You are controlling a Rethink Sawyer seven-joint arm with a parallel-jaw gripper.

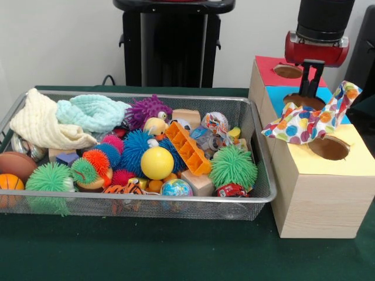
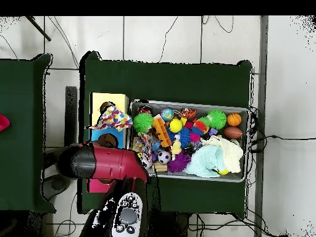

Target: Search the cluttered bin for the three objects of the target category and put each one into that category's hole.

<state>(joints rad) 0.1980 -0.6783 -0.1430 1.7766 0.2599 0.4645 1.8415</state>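
Note:
My gripper (image 1: 309, 92) hangs over the row of boxes at the right, its fingers close together at the blue-surround hole, just behind a white polka-dot cloth (image 1: 304, 122). The cloth lies on top of the boxes just left of the yellow-surround hole (image 1: 329, 147) in the pale wooden box (image 1: 319, 199). It also shows in the overhead view (image 2: 112, 117), beside the yellow hole (image 2: 105, 108). Another polka-dot piece (image 1: 215, 121) lies among the toys at the right end of the wire mesh bin (image 1: 140, 95). A third piece does not show.
The blue-surround hole (image 1: 304, 100) and red-surround hole (image 1: 288, 71) lie behind the yellow one. The bin holds spiky rubber balls (image 1: 233, 167), a yellow ball (image 1: 157, 163), an orange block (image 1: 188, 149), and cream (image 1: 41, 123) and mint (image 1: 94, 112) knitted cloths.

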